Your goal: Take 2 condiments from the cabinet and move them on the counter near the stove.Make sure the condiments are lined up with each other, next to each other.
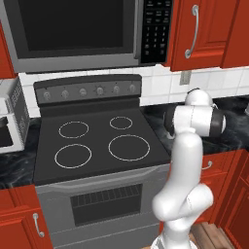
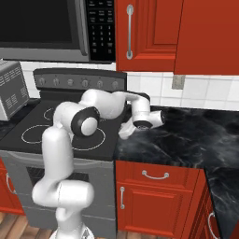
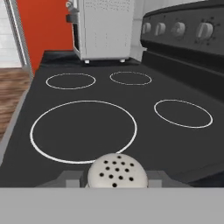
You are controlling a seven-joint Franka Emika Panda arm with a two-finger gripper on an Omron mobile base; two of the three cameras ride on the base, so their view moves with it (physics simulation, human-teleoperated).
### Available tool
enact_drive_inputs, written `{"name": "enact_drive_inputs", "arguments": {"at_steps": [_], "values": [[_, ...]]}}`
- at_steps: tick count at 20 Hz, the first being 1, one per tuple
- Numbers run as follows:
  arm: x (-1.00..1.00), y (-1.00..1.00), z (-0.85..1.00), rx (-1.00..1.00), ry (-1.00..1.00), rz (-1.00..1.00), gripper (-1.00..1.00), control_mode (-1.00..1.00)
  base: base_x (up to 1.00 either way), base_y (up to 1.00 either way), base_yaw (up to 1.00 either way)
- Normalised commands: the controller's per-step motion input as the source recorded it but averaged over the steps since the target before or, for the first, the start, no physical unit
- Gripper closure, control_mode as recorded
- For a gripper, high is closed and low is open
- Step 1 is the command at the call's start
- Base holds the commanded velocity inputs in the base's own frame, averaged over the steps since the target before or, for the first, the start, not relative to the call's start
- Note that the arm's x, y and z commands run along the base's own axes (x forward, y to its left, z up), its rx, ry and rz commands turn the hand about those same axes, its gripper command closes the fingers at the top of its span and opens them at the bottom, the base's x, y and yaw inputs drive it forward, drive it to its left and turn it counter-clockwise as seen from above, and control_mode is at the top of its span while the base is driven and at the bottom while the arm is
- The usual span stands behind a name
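Beside the stove (image 3: 109,113), the jaws grip the little shaker (image 3: 117,171) low by the black surface (image 2: 186,135); no jar stands there yet, so lining up is left.

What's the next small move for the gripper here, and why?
Probably lower a little and release. The gripper is shut on the shaker, low over the black marble counter right beside the stove, so it looks about at its drop spot.
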Motion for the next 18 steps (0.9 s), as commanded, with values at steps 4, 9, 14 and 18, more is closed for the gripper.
{"name": "enact_drive_inputs", "arguments": {"at_steps": [4, 9, 14, 18], "values": [[0.2, 0.0, -0.22, 0.0, 0.0, 0.09, 1.0, -1.0, 0.0, 0.0, 0.0], [0.16, 0.0, -0.09, 0.0, 0.0, 0.08, 1.0, -1.0, 0.0, 0.0, 0.0], [0.08, 0.0, -0.18, 0.0, 0.0, 0.05, 1.0, -1.0, 0.0, 0.0, 0.0], [0.08, 0.04, -0.25, 0.0, 0.0, 0.02, 1.0, -1.0, 0.0, 0.0, 0.0]]}}
